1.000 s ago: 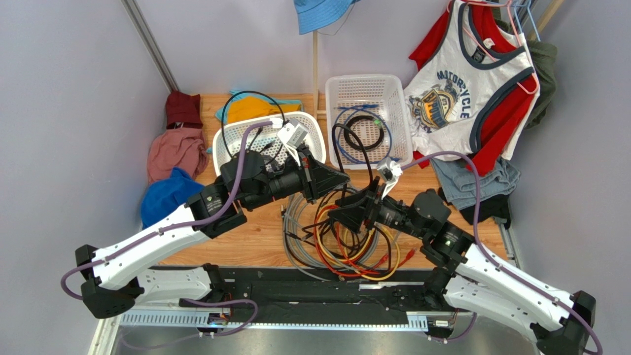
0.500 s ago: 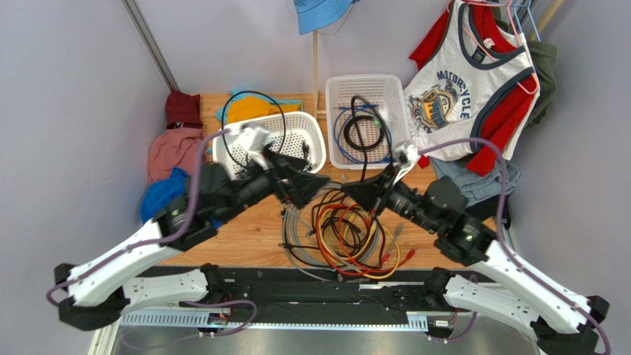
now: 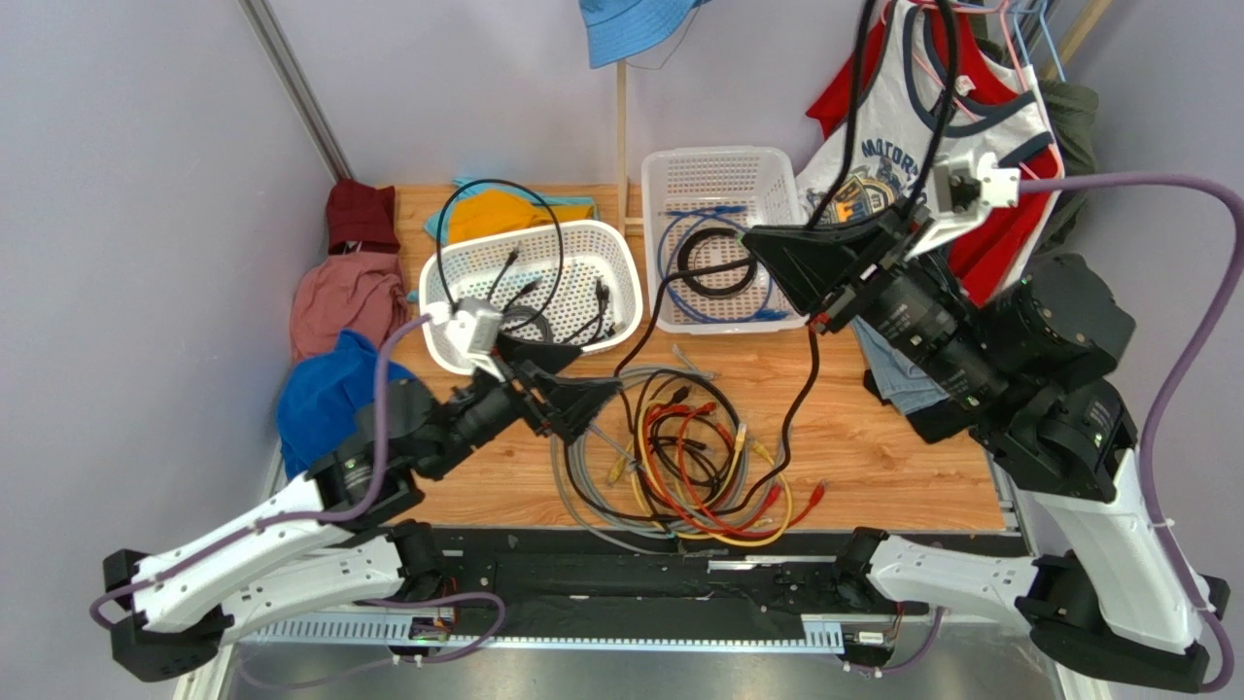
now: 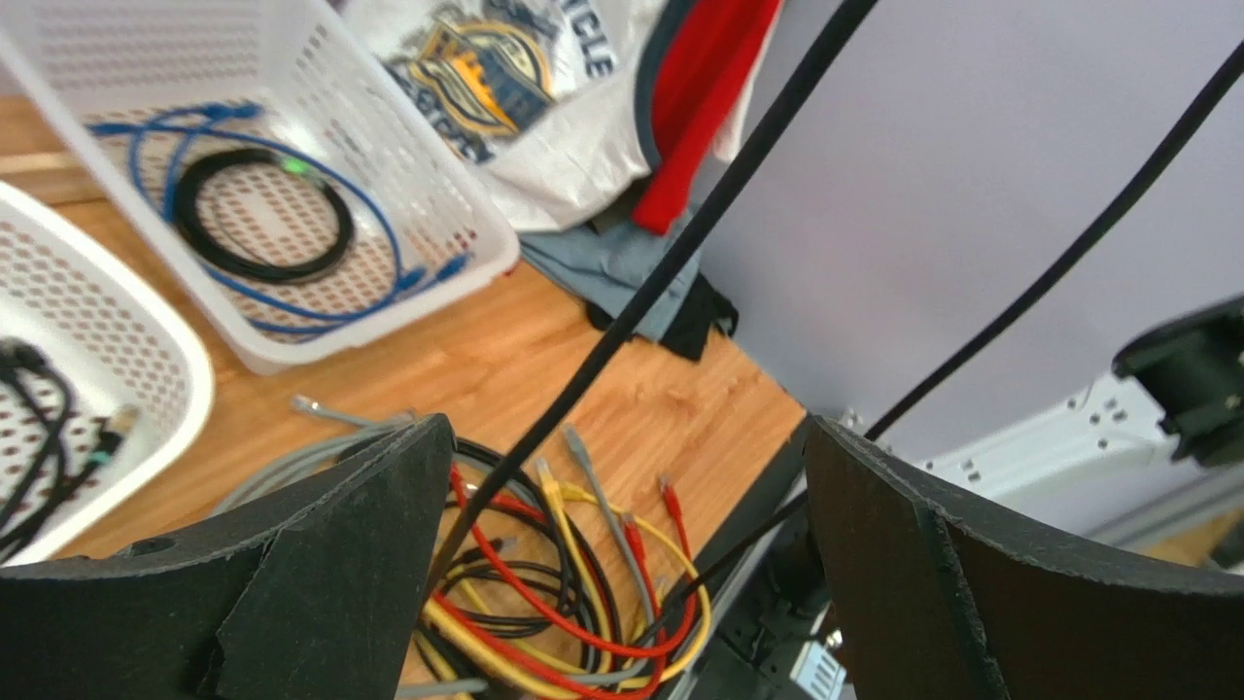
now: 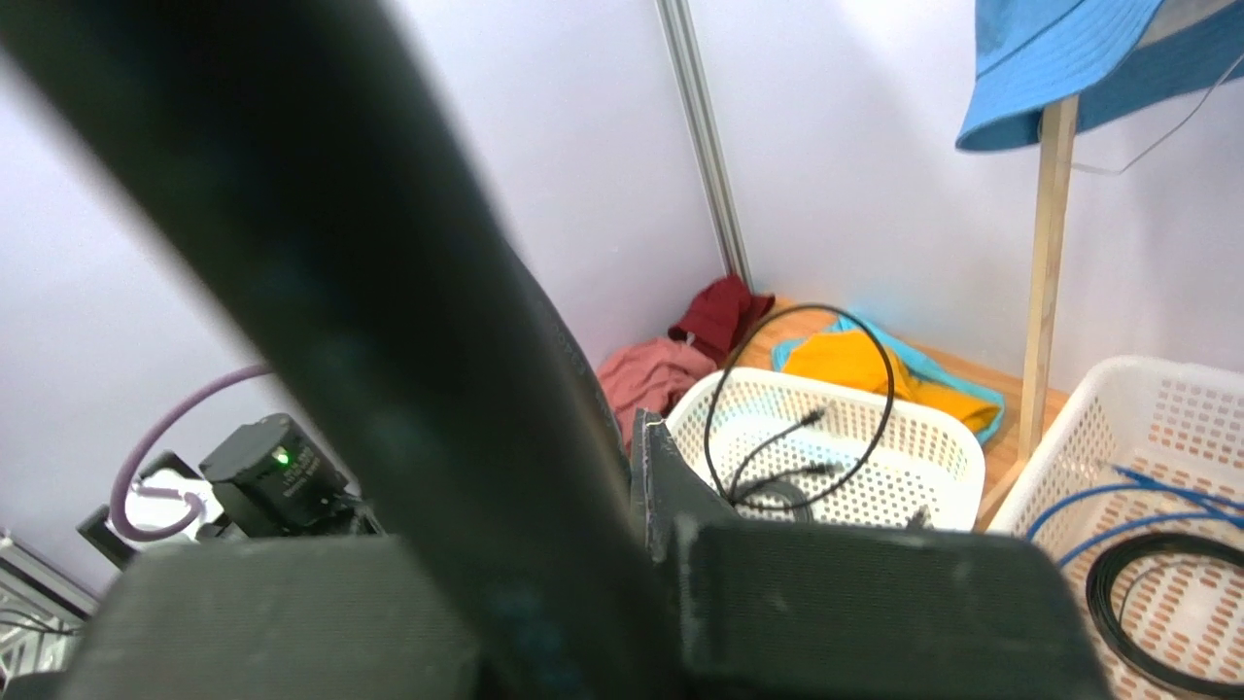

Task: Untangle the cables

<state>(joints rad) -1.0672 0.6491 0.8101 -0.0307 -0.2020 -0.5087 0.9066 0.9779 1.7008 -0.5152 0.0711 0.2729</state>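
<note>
Now thin cables [image 3: 679, 467] loop on wood counter [image 3: 876, 452]; perforated white baskets [image 3: 723, 158] hold blk/blue coils [image 3: 684, 270]. L tool [image 3: 584, 406] gapes empty; R tool [image 3: 811, 270] clamps blk cable [image 3: 811, 365].

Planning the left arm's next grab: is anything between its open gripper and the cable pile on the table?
Only the black cable, held up by the shut right gripper, slants through the gap between the fingers of the left gripper down to the cable pile. Nothing else visible intervenes.
</note>
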